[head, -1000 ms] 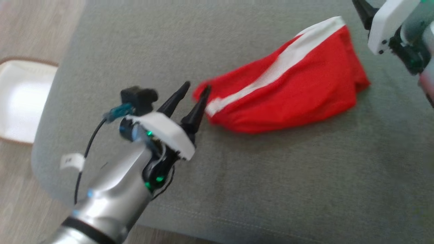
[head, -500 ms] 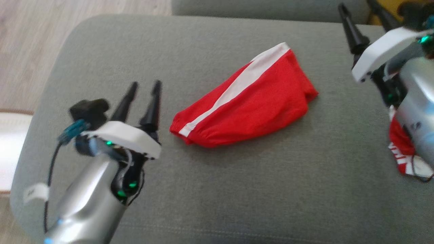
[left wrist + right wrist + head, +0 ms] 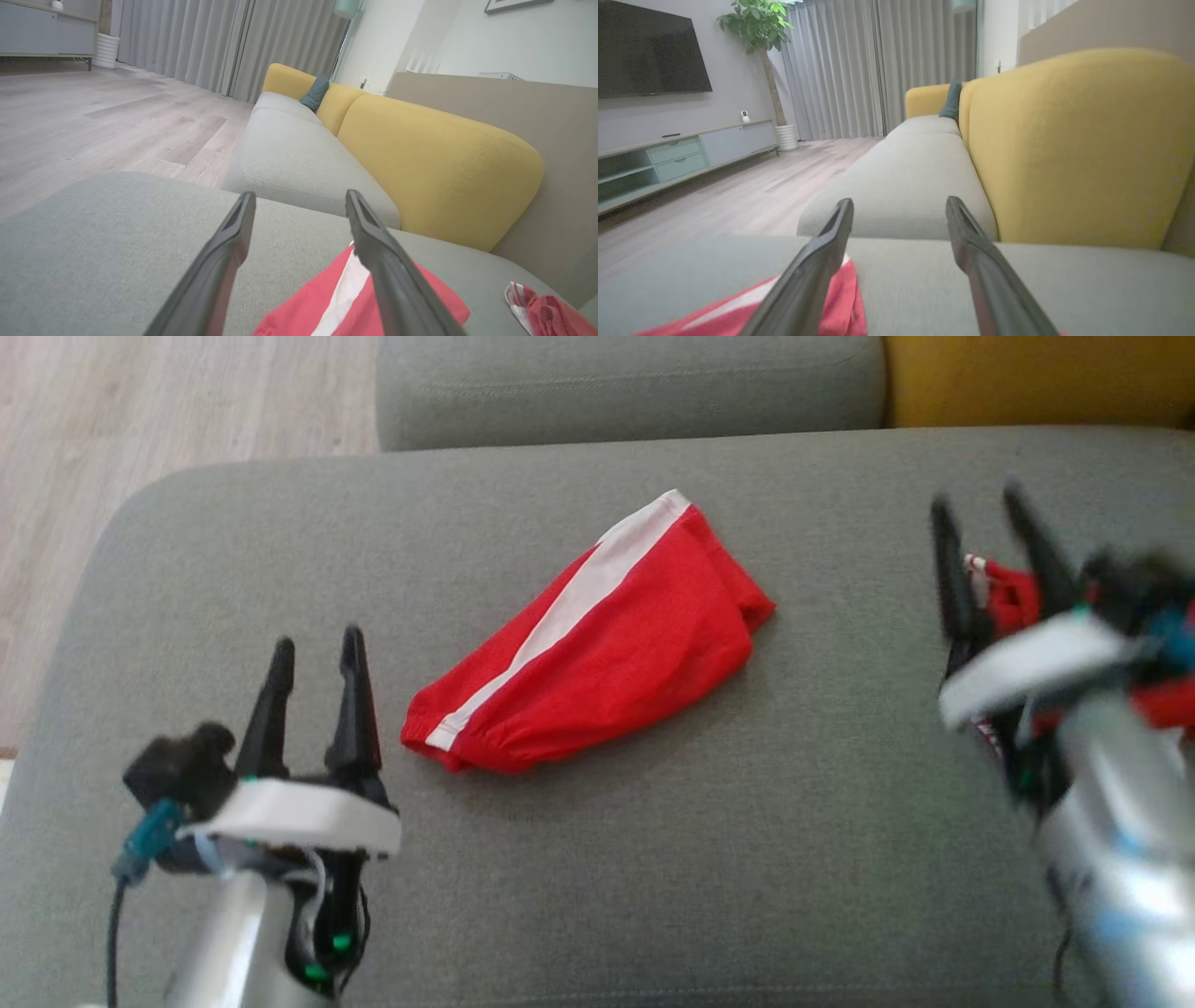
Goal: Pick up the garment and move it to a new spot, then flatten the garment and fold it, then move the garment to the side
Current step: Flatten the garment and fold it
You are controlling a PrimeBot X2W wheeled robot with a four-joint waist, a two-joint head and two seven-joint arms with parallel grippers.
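The garment [image 3: 597, 644] is red with a white stripe, folded into a compact bundle in the middle of the grey sofa cushion [image 3: 653, 859]. My left gripper [image 3: 316, 646] stands open to its left, a short gap from the bundle's near end, nothing between its fingers. On the right, my right gripper [image 3: 985, 518] is open and blurred, well clear of the garment. The left wrist view has the garment [image 3: 341, 303] low between and beside the open fingers [image 3: 395, 289]. In the right wrist view the garment [image 3: 738, 310] lies at the lower left, partly behind a finger [image 3: 808, 280].
A second red and white cloth [image 3: 1013, 593] lies behind my right gripper, also seen as a cloth [image 3: 542, 308] at the lower right of the left wrist view. A yellow backrest [image 3: 1036, 378] lines the far edge. Wooden floor [image 3: 140, 411] lies beyond the cushion's left end.
The head camera has tilted and the whole picture shifted. My left gripper has pulled away from the garment's end that it was touching and now stands apart; my right gripper has come lower into view.
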